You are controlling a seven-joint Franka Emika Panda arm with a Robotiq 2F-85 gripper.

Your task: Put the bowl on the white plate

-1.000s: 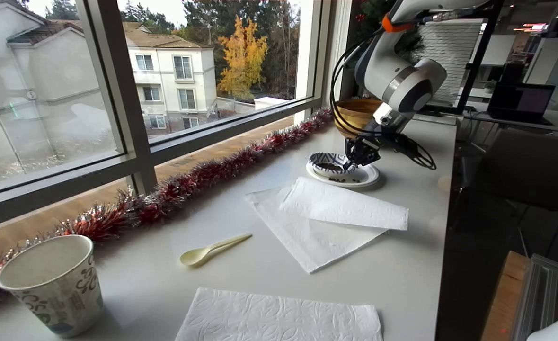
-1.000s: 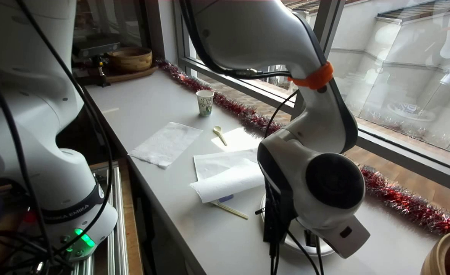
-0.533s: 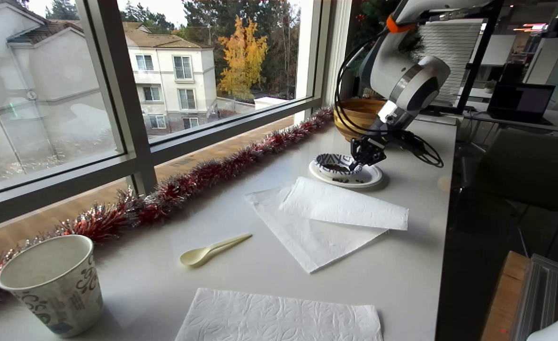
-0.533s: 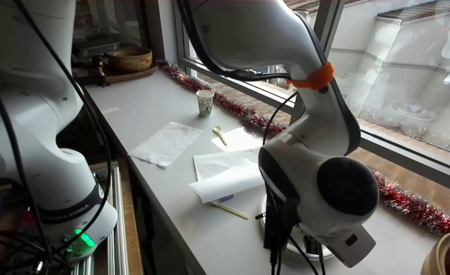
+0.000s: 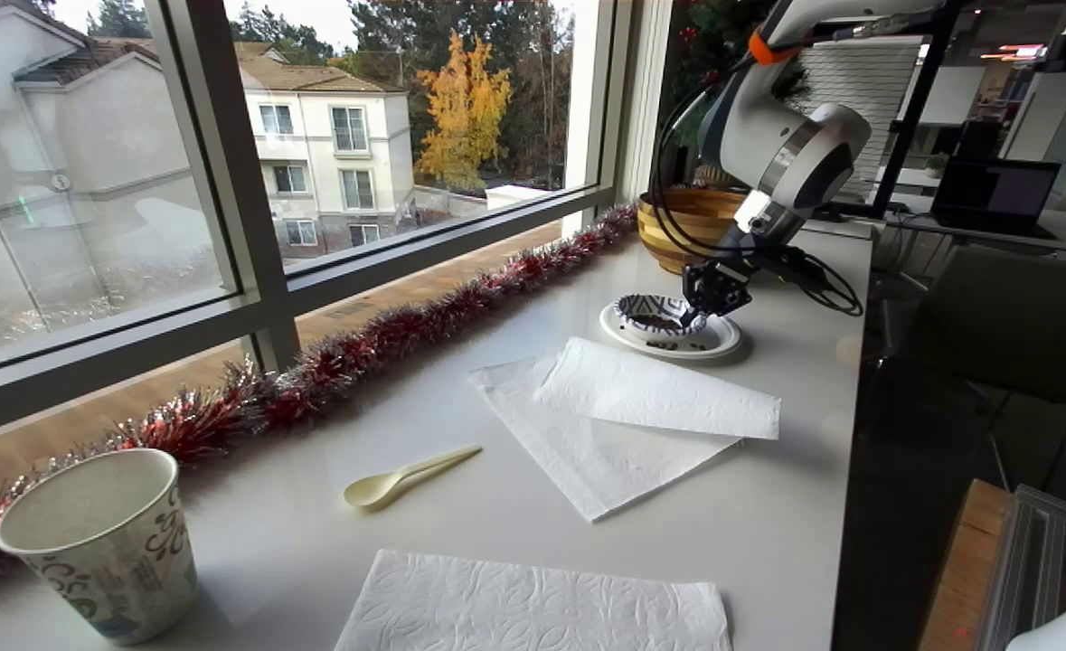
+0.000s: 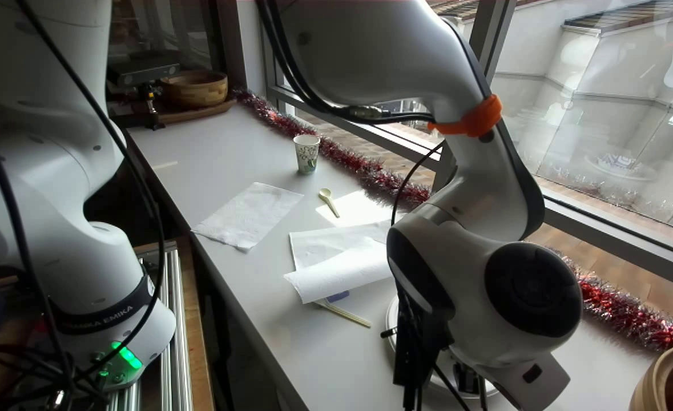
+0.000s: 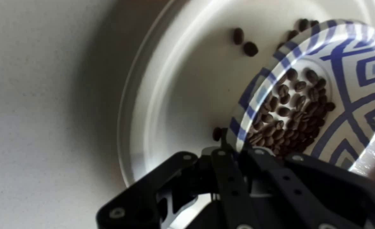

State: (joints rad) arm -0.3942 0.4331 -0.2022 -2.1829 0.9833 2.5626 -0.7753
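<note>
The small bowl with its blue-and-white pattern holds dark beans and sits over the round white plate. In the wrist view the bowl lies over one side of the plate, with several loose beans on the plate. Whether the bowl's base rests fully on the plate is hard to tell. My gripper is shut on the bowl's near rim, one finger inside and one outside. The gripper points down at the bowl. In an exterior view the arm hides the bowl and most of the plate.
A wooden bowl stands behind the plate. Paper napkins lie in front, with a pale spoon and a paper cup farther off. A tinsel garland runs along the window. The table edge is at one side.
My gripper and the bowl have moved right in an exterior view. The plate has shifted the same way, by less. The grip on the rim looks the same.
</note>
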